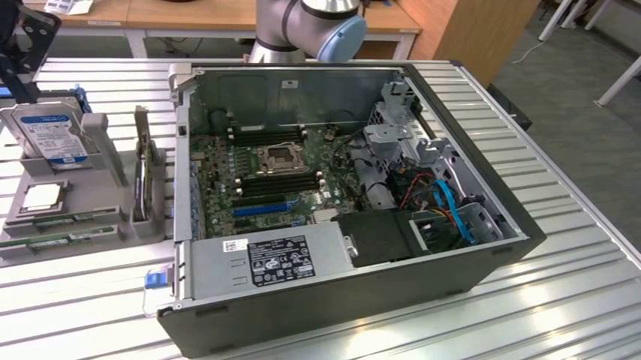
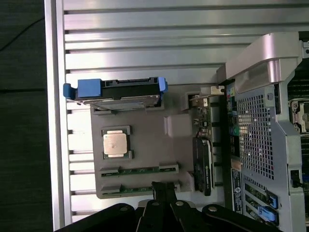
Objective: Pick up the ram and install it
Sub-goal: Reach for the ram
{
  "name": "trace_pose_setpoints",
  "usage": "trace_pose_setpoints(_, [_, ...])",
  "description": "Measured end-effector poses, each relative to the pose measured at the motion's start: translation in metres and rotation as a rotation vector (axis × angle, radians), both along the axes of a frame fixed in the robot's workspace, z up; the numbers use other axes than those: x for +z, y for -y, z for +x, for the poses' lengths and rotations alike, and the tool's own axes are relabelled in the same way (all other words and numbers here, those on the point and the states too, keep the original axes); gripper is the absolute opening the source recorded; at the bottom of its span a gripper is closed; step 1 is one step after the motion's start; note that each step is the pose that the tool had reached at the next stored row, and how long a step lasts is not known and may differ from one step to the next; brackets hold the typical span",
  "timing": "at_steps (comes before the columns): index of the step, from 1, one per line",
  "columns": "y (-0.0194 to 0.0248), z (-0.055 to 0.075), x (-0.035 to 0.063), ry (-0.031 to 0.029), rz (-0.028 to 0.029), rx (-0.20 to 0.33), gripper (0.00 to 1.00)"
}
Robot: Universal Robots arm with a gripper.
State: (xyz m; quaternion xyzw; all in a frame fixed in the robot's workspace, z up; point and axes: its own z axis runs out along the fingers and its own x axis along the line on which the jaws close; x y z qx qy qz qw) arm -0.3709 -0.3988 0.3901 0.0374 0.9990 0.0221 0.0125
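The gripper (image 2: 164,185), clenched and empty, hangs over the grey holder (image 2: 178,128) where the ram (image 2: 135,189) sits in its slot; judged light, stiff and fragile, it is best gripped by its long edges, clear of the chips.

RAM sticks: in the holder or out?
In. Both ram sticks lie in their slots on the grey holder beside the case; the hand hovers shut above.

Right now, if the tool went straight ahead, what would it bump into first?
Probably the ram lying in the grey holder, the stick nearest the tool; depth is hard to judge.
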Motion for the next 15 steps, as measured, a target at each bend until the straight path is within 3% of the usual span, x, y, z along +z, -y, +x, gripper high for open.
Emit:
trace_pose_setpoints(7, [0.0, -0.0104, -0.0002, -0.0001, 0.0, 0.0, 0.1])
trace_pose_setpoints(15, [0.0, -0.0113, -0.0002, -0.0001, 0.0, 0.0, 0.1])
